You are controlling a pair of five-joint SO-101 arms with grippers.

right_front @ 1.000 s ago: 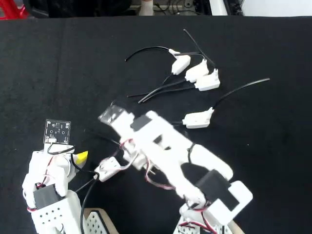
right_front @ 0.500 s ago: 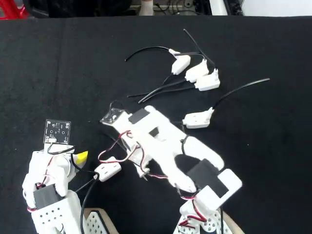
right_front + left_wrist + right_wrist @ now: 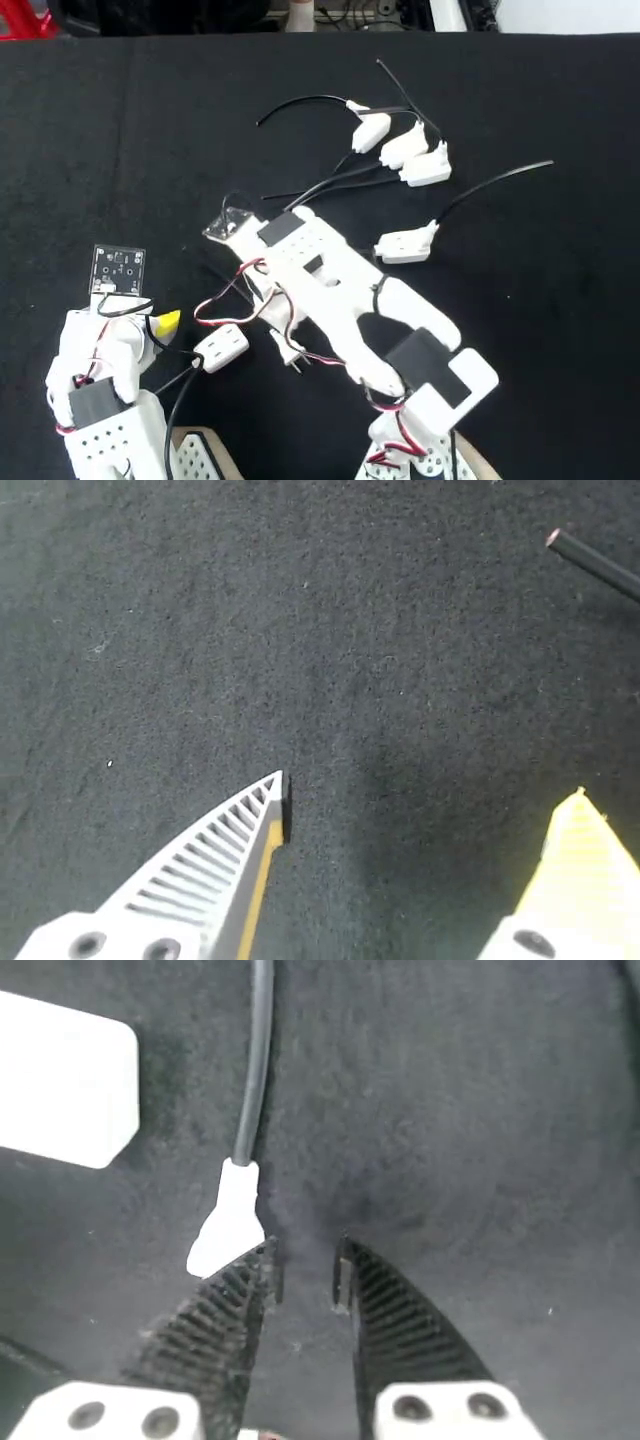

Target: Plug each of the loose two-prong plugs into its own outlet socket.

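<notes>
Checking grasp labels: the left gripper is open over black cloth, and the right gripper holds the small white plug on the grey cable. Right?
No: the right wrist view shows the small white plug lying beside the right gripper, outside its empty gap. The left gripper is open over black cloth.

At the centre of the high view, the right arm [image 3: 340, 300] covers part of a plug [image 3: 291, 354] and the near ends of two black cords [image 3: 320, 188]. Its base and that of the left arm [image 3: 100, 385] run off the bottom edge. In the right wrist view, a white block [image 3: 60, 1080] is cut by the picture's edge. There a white cord end [image 3: 228, 1222] sits partly behind a finger [image 3: 225, 1305], and it is unclear whether it has prongs.
</notes>
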